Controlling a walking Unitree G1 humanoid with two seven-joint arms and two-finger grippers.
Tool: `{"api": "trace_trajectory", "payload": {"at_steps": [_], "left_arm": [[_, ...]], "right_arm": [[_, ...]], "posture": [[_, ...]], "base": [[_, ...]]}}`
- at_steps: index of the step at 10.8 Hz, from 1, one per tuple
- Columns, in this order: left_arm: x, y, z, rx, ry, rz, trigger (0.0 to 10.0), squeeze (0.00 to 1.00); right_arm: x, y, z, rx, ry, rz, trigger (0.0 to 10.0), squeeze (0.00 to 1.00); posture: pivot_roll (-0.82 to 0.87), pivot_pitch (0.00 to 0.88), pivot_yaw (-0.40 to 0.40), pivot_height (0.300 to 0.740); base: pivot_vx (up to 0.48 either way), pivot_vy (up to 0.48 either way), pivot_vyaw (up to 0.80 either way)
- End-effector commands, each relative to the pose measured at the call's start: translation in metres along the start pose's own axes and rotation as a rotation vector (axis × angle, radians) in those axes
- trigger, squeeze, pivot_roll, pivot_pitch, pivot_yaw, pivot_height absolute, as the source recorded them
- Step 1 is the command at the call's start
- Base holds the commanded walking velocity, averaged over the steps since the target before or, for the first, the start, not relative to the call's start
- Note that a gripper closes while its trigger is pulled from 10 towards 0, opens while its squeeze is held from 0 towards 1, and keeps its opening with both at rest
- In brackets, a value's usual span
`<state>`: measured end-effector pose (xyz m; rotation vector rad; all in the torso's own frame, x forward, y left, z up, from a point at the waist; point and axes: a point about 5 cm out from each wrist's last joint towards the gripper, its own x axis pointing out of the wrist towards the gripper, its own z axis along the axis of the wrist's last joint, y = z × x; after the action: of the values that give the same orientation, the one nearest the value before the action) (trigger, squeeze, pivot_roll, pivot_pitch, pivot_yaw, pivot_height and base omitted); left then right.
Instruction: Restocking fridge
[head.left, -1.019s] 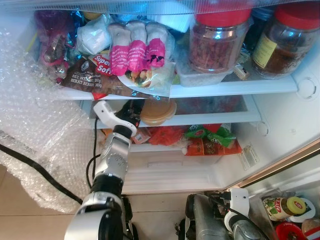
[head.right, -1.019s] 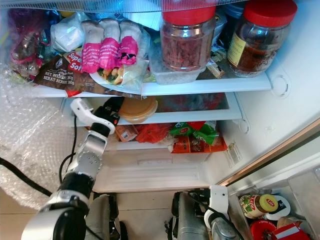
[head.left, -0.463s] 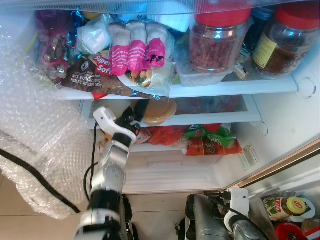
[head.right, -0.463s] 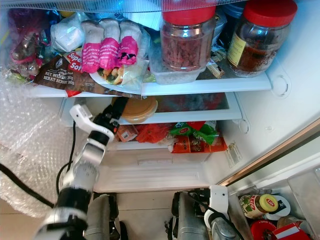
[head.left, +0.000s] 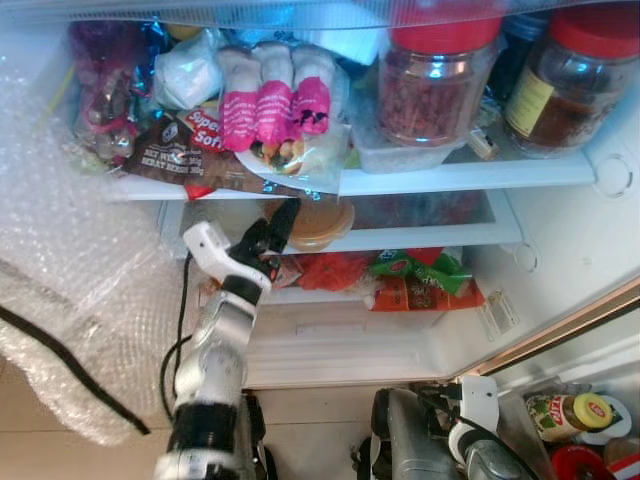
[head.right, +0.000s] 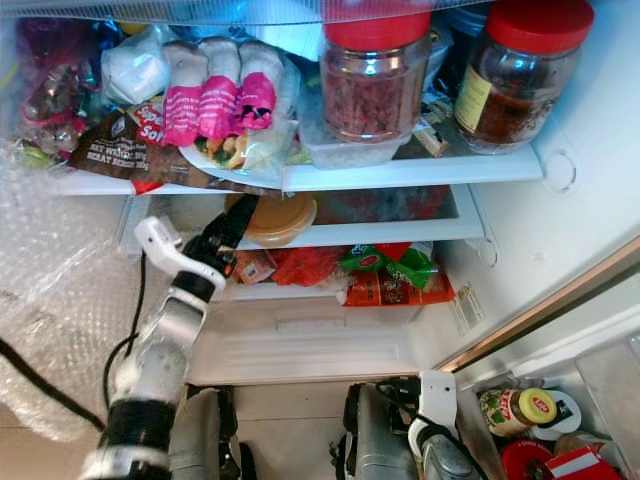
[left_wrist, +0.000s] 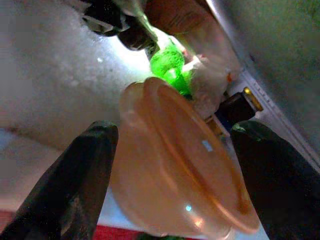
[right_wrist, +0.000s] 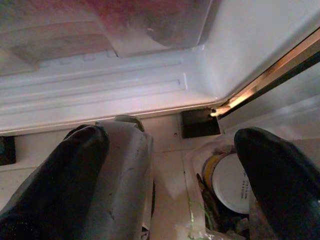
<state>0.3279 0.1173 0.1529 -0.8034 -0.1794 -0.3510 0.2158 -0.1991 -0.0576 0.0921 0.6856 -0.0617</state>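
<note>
On the left side of the open fridge hangs a big sheet of bubble wrap (head.left: 70, 300), near 9 o'clock, maybe there to cover that side. Next to it the left gripper (head.left: 272, 228) reaches up and in toward the middle shelf (head.left: 420, 238). Its two black fingers (left_wrist: 75, 185) are spread wide apart, one on each side of a tan tub with a lid (left_wrist: 180, 170). In the left wrist view the fingers are beside the tub and I cannot tell if they touch it. The tub sits on the middle shelf, near the front edge, just under the top shelf (head.left: 460, 175). It is round and low, so it has no long side; its flat lid faces up and it sits level. The gripper comes from 7 o'clock, pointing toward 1 o'clock, I think so that it can slide in under the top shelf. Above, at 12 o'clock, pink packs (head.left: 275, 105) lie on a brown bag (head.left: 185, 150) with a picture of food on it. Further right stand two jars with red lids (head.left: 435, 80), upright so they do not spill. Below the tub are red and green packets (head.left: 420, 280). At 5 o'clock the right gripper (right_wrist: 170, 165) hangs low by the floor, fingers spread, holding nothing.
</note>
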Motion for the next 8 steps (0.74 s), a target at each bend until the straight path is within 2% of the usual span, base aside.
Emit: {"api": "trace_trajectory", "payload": {"at_steps": [1,8], "left_arm": [[-0.005,-0.001,0.001,0.010,0.008,0.011,10.0,0.00],[-0.024,-0.007,0.008,0.053,0.050,0.022,10.0,0.00]], "right_arm": [[-0.016,0.004,-0.050,0.005,0.212,-0.001,10.0,0.00],[-0.016,0.004,-0.051,0.000,0.214,0.004,10.0,0.00]], "posture": [[-0.07,0.236,0.057,0.606],[-0.07,0.226,0.059,0.606]], "base": [[0.000,0.000,0.00],[0.000,0.000,0.00]]}}
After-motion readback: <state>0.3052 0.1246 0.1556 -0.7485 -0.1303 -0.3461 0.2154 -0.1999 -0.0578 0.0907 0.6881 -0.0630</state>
